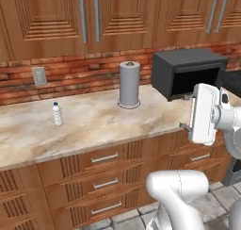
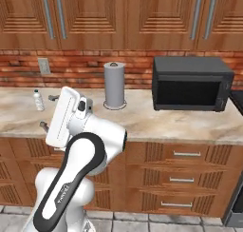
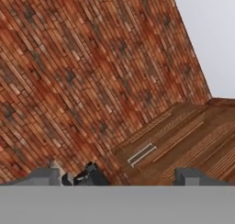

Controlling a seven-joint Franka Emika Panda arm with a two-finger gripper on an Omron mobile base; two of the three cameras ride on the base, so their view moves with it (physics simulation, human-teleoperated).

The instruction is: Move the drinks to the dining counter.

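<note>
A small clear water bottle (image 1: 57, 114) with a teal cap stands upright on the marbled counter (image 1: 99, 125) under the wall cabinets, near its left end; it is also at the far left in the right base view (image 2: 37, 100). My gripper (image 2: 48, 111) hangs over the counter's front edge, to the right of the bottle and well apart from it, pointing left. Its fingers (image 2: 44, 125) are spread wide with nothing between them. In the hand view the gripper (image 3: 117, 177) faces a brick wall. The yellow juice bottle and the dining counter are out of view.
A grey paper-towel roll (image 1: 129, 85) stands upright at the back of the counter. A black microwave (image 1: 188, 73) sits to its right. Wooden drawers (image 1: 106, 182) run below the counter, wall cabinets (image 1: 89, 17) above. An outlet (image 1: 39, 76) is on the brick wall.
</note>
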